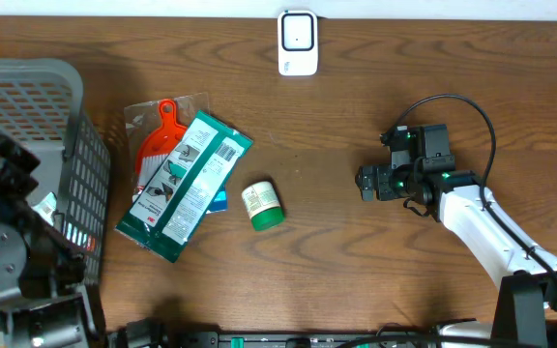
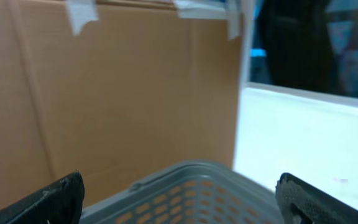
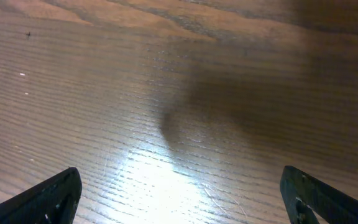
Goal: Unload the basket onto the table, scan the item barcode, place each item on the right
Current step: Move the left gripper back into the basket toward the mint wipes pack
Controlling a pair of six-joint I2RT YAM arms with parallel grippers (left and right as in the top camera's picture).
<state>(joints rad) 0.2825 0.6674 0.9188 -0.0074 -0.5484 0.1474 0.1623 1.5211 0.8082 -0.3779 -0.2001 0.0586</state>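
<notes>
My right gripper (image 1: 367, 182) stands wide open with nothing between its fingers, low over the bare wooden bench (image 1: 356, 106); my left gripper (image 2: 179, 186) is spread just as wide and also empty, above the rim of the grey plastic mesh basket (image 2: 191, 177); the nearest thing to scan, a small white cylindrical jar with a green cap (image 1: 262, 205), lies on its side ahead of my right fingers, and just past it lies a flat green-and-white printed packet (image 1: 190, 186); I judge the jar light, stiff and apt to roll, so I would pinch it across its round body, while the packet looks thin, floppy and slick, better taken by a long edge; the white boxy scanner (image 1: 298, 43) sits well off to my right gripper's side; a pale striped patch on the packet may be its barcode, too small to be sure; the jar's code is not visible; my left arm hides most of the basket's contents.
</notes>
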